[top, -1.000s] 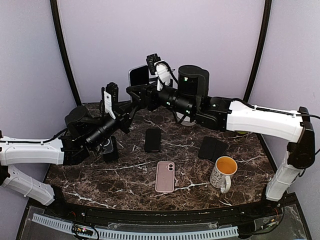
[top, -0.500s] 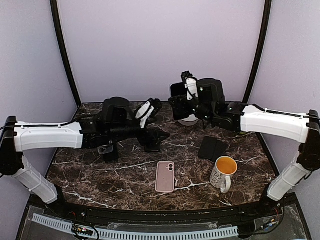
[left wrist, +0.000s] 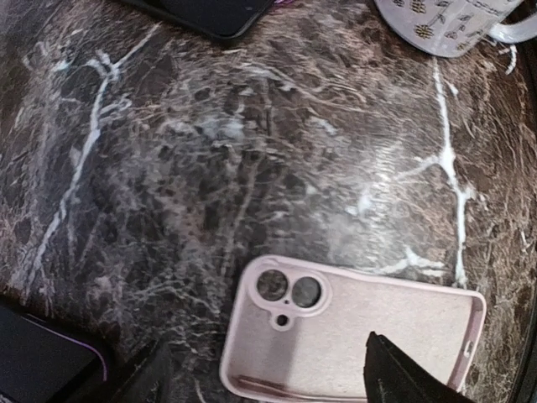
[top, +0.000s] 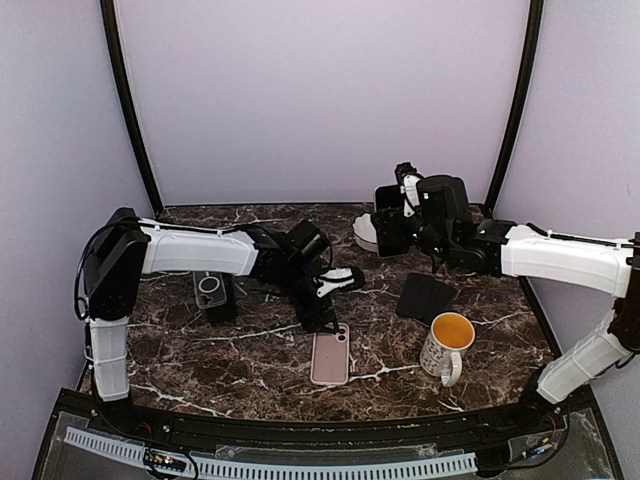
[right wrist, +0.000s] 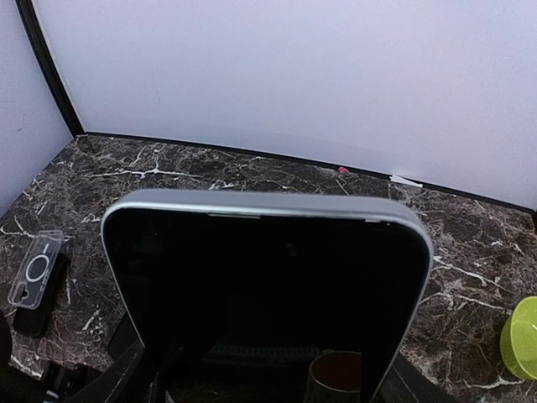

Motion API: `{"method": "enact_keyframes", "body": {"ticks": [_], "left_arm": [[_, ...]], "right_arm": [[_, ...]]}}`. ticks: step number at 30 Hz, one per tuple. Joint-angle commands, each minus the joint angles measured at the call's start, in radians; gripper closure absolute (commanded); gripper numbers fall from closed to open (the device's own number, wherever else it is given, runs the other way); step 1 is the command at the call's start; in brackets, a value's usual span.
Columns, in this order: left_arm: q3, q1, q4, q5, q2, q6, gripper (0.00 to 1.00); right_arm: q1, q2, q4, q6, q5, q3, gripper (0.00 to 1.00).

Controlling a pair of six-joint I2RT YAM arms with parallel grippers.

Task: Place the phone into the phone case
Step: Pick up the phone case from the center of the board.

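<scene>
Left pincer [left wrist: 267, 361] open just over the case [top: 330, 356], mid-frame; right pincer [right wrist: 264, 382] grips the phone [top: 389, 220] upright, upper right.

Apparently bare marble [top: 390, 352] between case [top: 331, 353], mug [top: 447, 345]
</scene>
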Motion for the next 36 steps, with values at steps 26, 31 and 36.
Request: {"method": "enact_keyframes", "body": {"ticks": [26,31,36], "left_arm": [[0.188,0.054,-0.22,-0.03,0.191,0.087,0.87],[0.154,0.053,-0.195,-0.131,0.138,-0.01,1.0],[0.094,0.053,-0.145,-0.237,0.078,-0.112,1.0]], "right_arm": [[-0.017,-0.065,0.06,0.013,-0.068,0.005,1.0],[-0.017,-0.075,0.056,0.009,-0.068,0.008,1.0],[-0.017,-0.074,0.035,0.005,-0.072,0.024,1.0]]}}
